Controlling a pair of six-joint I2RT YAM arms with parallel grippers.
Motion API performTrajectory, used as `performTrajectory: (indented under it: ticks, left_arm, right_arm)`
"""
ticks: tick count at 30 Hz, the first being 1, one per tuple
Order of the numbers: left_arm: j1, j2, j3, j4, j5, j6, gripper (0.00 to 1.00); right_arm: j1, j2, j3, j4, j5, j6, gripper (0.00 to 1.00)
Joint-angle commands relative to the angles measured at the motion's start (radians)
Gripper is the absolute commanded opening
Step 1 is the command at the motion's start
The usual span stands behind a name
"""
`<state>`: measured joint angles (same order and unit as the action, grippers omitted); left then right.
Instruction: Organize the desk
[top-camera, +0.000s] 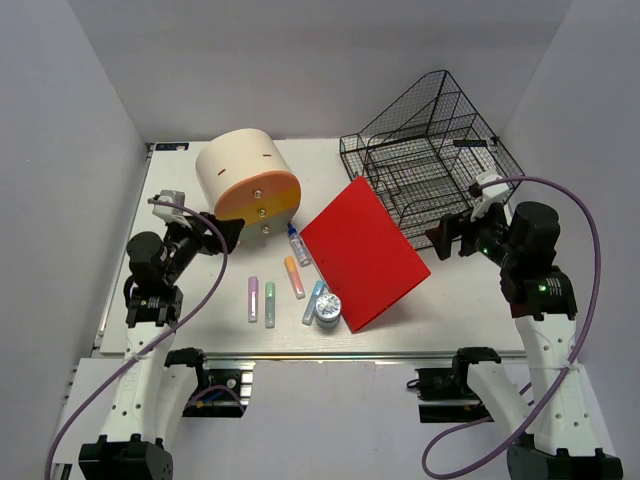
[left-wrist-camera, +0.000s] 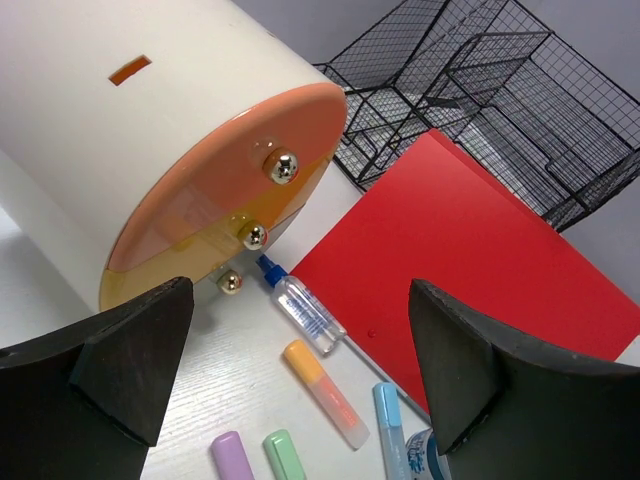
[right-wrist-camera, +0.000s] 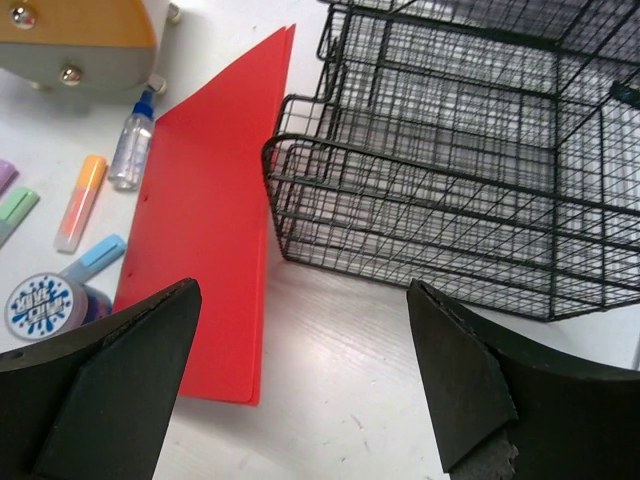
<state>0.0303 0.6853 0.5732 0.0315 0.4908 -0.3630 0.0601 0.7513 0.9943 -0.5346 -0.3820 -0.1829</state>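
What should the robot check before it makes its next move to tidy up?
1. Open, empty left gripper: ok.
2. Open, empty right gripper: ok.
3. Gap between red folder and black wire basket: cannot tell; their edges overlap in view.
4. Room in the basket's trays: ok, they look empty.
5. Nothing on top of the orange highlighter: ok.
6. Tidy desk: not ok; highlighter and glue bottle lie loose.
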Motion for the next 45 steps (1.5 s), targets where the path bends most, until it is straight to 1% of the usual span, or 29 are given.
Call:
performTrajectory:
  ticks: [1, 5, 7, 8, 9, 11, 13, 14, 15, 16, 17, 18, 19, 20, 21, 22, 23, 24, 25, 26, 28, 29, 30, 31, 32, 34, 36, 40, 45]
  left_arm:
    - [-0.015, -0.007, 0.01, 0.021, 0.022, 0.006, 0.98]
    - [-0.024, -0.006, 0.01, 0.021, 0.017, -0.001, 0.98]
    - [-0.024, -0.001, 0.01, 0.022, 0.02, -0.002, 0.98]
    - [-0.024, 0.0, 0.011, 0.024, 0.023, -0.004, 0.98]
    - [-0.033, 0.0, 0.01, 0.024, 0.023, -0.004, 0.97]
    - [-0.033, 0.0, 0.008, 0.027, 0.028, -0.005, 0.94]
    - [-0.043, 0.003, 0.001, 0.033, 0.028, -0.013, 0.79]
    - [-0.052, 0.006, -0.001, 0.045, 0.043, -0.014, 0.69]
    - [-0.052, 0.007, -0.001, 0.048, 0.057, -0.017, 0.41]
    - [-0.052, 0.013, -0.004, 0.048, 0.066, -0.043, 0.25]
    - [-0.052, 0.013, -0.01, 0.057, 0.092, -0.059, 0.12]
    - [-0.052, 0.01, -0.019, 0.068, 0.107, -0.079, 0.06]
    - [-0.052, 0.0, -0.033, 0.085, 0.127, -0.111, 0.06]
    - [-0.052, -0.003, -0.033, 0.078, 0.14, -0.12, 0.11]
    - [-0.052, -0.003, -0.027, 0.061, 0.153, -0.125, 0.22]
    - [-0.052, -0.001, -0.016, 0.02, 0.164, -0.122, 0.46]
    - [-0.052, 0.002, 0.005, 0.002, 0.173, -0.119, 0.59]
    - [-0.052, 0.0, 0.016, -0.014, 0.192, -0.117, 0.67]
    - [-0.052, -0.001, 0.025, -0.056, 0.201, -0.111, 0.77]
    - [-0.052, -0.012, 0.037, -0.062, 0.204, -0.108, 0.79]
    - [-0.052, -0.03, 0.04, -0.085, 0.21, -0.099, 0.81]
    - [-0.052, -0.045, 0.034, -0.088, 0.207, -0.097, 0.82]
    - [-0.052, -0.052, 0.028, -0.088, 0.209, -0.093, 0.82]
    - [-0.052, -0.059, 0.022, -0.088, 0.21, -0.093, 0.82]
    - [-0.052, -0.064, 0.016, -0.084, 0.212, -0.093, 0.82]
    - [-0.052, -0.072, -0.001, -0.085, 0.21, -0.09, 0.82]
    - [-0.052, -0.073, -0.013, -0.085, 0.213, -0.085, 0.82]
    - [-0.052, -0.073, -0.022, -0.093, 0.21, -0.079, 0.82]
    - [-0.052, -0.073, -0.021, -0.09, 0.207, -0.079, 0.83]
  right_arm:
    - [0.0, -0.019, 0.009, -0.045, -0.043, 0.008, 0.89]
    - [-0.002, -0.029, 0.02, -0.068, -0.046, -0.03, 0.89]
    - [-0.003, -0.03, 0.015, -0.079, -0.051, -0.078, 0.89]
    - [-0.002, -0.03, 0.009, -0.082, -0.035, -0.099, 0.89]
    - [0.0, -0.027, 0.001, -0.085, -0.031, -0.165, 0.89]
    - [0.001, -0.018, -0.008, -0.097, 0.014, -0.193, 0.89]
    - [0.004, 0.005, 0.015, -0.172, 0.022, -0.262, 0.89]
    - [0.004, 0.013, 0.024, -0.23, 0.012, -0.294, 0.89]
    - [0.004, 0.01, 0.026, -0.251, 0.008, -0.343, 0.89]
    - [0.003, 0.0, 0.021, -0.271, 0.006, -0.36, 0.89]
    - [0.001, -0.029, 0.003, -0.289, -0.035, -0.377, 0.89]
    - [0.001, -0.044, -0.009, -0.3, -0.064, -0.391, 0.89]
    - [-0.003, -0.052, -0.028, -0.303, -0.124, -0.373, 0.89]
    - [0.001, -0.05, -0.032, -0.298, -0.156, -0.354, 0.89]
    - [0.001, -0.04, -0.039, -0.292, -0.19, -0.325, 0.85]
    - [-0.002, -0.027, -0.043, -0.28, -0.24, -0.253, 0.76]
    - [-0.002, 0.009, -0.045, -0.256, -0.256, -0.218, 0.63]
    - [-0.002, 0.032, -0.045, -0.242, -0.264, -0.186, 0.42]
    - [0.003, 0.052, -0.042, -0.229, -0.253, -0.117, 0.36]
    - [-0.003, 0.098, -0.037, -0.225, -0.247, -0.098, 0.35]
    - [-0.002, 0.132, -0.037, -0.222, -0.226, -0.072, 0.36]
    - [0.0, 0.147, -0.057, -0.206, -0.219, -0.067, 0.46]
    - [-0.002, 0.151, -0.068, -0.193, -0.215, -0.064, 0.54]
    - [-0.003, 0.152, -0.083, -0.177, -0.215, -0.059, 0.58]
    - [0.001, 0.16, -0.089, -0.16, -0.213, -0.056, 0.66]
    - [0.0, 0.172, -0.109, -0.145, -0.212, -0.056, 0.76]
    - [-0.002, 0.194, -0.12, -0.127, -0.216, -0.058, 0.81]
    - [0.0, 0.239, -0.147, -0.093, -0.28, -0.056, 0.8]
    - [0.003, 0.286, -0.178, -0.053, -0.296, -0.072, 0.74]
